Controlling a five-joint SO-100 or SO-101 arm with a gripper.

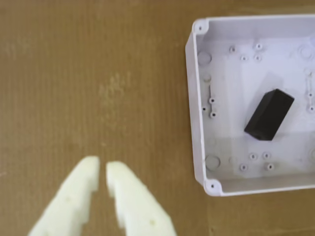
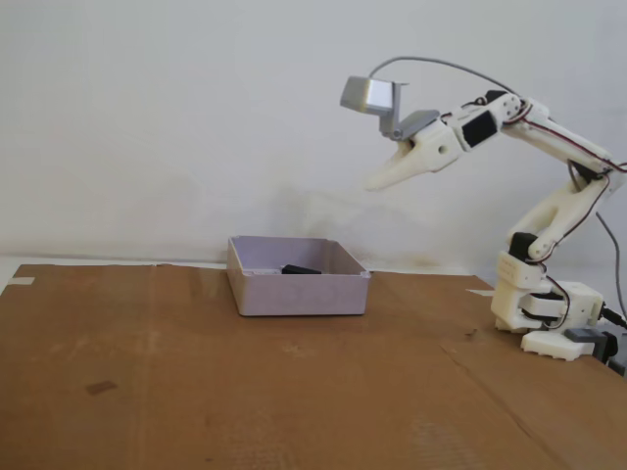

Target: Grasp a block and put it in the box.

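Observation:
The black block (image 1: 269,114) lies tilted on the floor of the pale box (image 1: 198,123), at the right of the wrist view. In the fixed view the block (image 2: 300,268) just shows above the box's front wall (image 2: 299,293). My gripper (image 1: 103,168) reaches in from the bottom left of the wrist view, over bare cardboard to the left of the box. Its white fingers (image 1: 123,189) are nearly together with nothing between them. The fixed view shows the gripper (image 2: 372,183) raised high above the table, up and to the right of the box, and shut.
Brown cardboard (image 2: 196,382) covers the table. The arm's base (image 2: 544,315) stands at the right edge, with a silver-grey camera cuboid (image 2: 370,94) and its cable above the gripper. A white wall is behind.

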